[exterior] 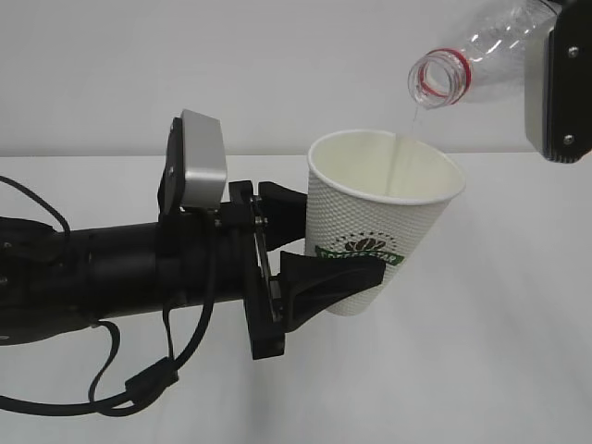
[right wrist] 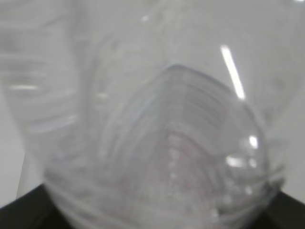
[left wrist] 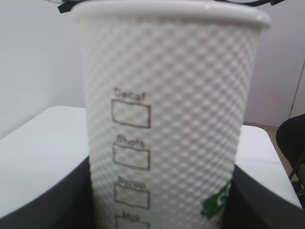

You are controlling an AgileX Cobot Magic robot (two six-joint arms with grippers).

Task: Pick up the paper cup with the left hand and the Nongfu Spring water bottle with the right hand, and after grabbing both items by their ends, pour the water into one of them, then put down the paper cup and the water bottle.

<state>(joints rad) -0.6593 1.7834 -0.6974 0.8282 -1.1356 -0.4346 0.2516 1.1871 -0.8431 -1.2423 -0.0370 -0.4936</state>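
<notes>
Two arms are in work over the white surface [exterior: 481,370], and the task looks about half done: both things are lifted, the pouring is going on, and setting them down is left.

Largest is the left arm [exterior: 111,268], lying almost level from the left edge, with a silver camera box [exterior: 196,159] on top. Its fingers [exterior: 328,240] stand rather wide and are closed on the cup [exterior: 379,217], one finger behind the wall and one low in front under the green logo [exterior: 363,250]. The cup is in the air, well above the surface, near the middle of the exterior view. Its long axis is close to upright but leans a little, with the mouth up and tipped slightly to the right, toward the bottle.

The right arm shows only as a grey box with screws [exterior: 558,88] at the top right corner. Its fingers are hidden there; the right wrist view is filled by the clear bottle wall [right wrist: 157,124] with dark finger parts at both lower corners, so I judge they grip the bottle, standing wide apart.

The bottle [exterior: 481,46] hangs above the cup. Its axis runs from upper right to lower left, mouth down-left, with the red ring [exterior: 442,79] over the cup's rim.

Smallest is the water [exterior: 413,116], a thin stream falling from the mouth into the cup.
</notes>
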